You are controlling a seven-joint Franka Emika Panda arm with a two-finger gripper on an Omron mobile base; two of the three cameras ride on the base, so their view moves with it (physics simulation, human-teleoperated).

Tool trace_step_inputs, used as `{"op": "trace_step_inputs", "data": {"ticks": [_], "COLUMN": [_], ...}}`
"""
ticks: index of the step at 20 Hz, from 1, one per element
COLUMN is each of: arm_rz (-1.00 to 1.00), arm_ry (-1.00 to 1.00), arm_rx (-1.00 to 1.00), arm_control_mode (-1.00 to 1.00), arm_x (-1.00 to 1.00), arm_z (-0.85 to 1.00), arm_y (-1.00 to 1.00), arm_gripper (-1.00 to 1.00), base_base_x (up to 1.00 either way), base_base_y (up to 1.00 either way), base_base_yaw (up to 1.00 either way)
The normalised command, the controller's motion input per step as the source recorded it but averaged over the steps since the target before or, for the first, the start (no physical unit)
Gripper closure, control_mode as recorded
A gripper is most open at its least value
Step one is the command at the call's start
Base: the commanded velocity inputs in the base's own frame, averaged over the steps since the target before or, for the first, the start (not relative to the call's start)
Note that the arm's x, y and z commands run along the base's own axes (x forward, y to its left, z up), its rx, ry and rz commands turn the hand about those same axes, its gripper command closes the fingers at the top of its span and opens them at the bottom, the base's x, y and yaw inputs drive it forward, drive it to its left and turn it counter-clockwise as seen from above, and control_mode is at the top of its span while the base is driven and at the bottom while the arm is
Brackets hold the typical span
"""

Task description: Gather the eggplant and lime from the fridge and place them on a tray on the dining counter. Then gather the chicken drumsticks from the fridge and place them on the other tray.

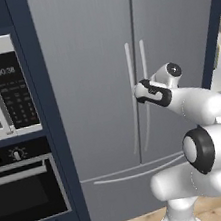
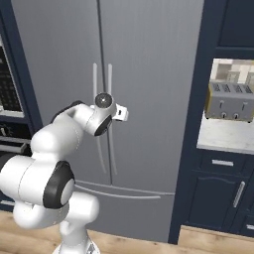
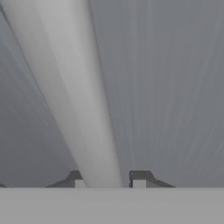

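Fridge [image 1: 93,85] stands shut, grey double doors, two pale vertical handles meeting at the centre seam. Gripper [image 3: 108,181] is clenched on one of these: in the hand view the pale handle [image 3: 83,96] runs as a thick bar between the two dark fingertips [image 3: 141,178] and away up the frame, grey door skin behind it. Fingers sit close against both sides of the bar.

Left base view: white arm reaches up from the lower right, the hand [image 1: 152,91] pressed to the handles at about mid height; the left-hand bar [image 1: 131,94] passes just behind it, so which of the pair is gripped cannot be told there. Microwave [image 1: 3,89] and oven [image 1: 26,191] show in the dark blue cabinetry left of the fridge.

Right base view: wrist [image 2: 106,111] at the handle pair [image 2: 101,89], fingers hidden behind it. Toaster [image 2: 229,101] sits on a pale counter [image 2: 223,139] to the right, drawers below, wood floor [image 2: 30,238] underfoot.
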Motion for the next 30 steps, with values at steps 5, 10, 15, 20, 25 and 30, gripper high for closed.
{"op": "trace_step_inputs", "data": {"ticks": [5, 10, 15, 20, 25, 30], "arm_rz": [-0.03, -0.16, -0.1, 0.0, 0.0, 0.06], "arm_ry": [0.0, 0.0, -0.03, -0.05, 0.0, 0.0], "arm_rx": [0.0, 0.0, 0.07, 0.06, 0.0, 0.0], "arm_control_mode": [-1.0, -1.0, -1.0, -1.0, -1.0, -1.0], "arm_x": [-0.4, -1.0, -1.0, -0.65, -0.19, -0.08], "arm_z": [0.0, -0.02, -0.03, 0.0, 0.0, 0.0], "arm_y": [-0.08, -0.63, -1.0, -0.68, -0.25, -0.52], "arm_gripper": [1.0, 1.0, 1.0, 1.0, 1.0, 1.0], "base_base_x": [0.0, 0.0, 0.0, 0.0, 0.0, 0.0], "base_base_y": [0.0, 0.0, 0.0, 0.0, 0.0, 0.0], "base_base_yaw": [0.0, 0.0, 0.0, 0.0, 0.0, 0.0]}}
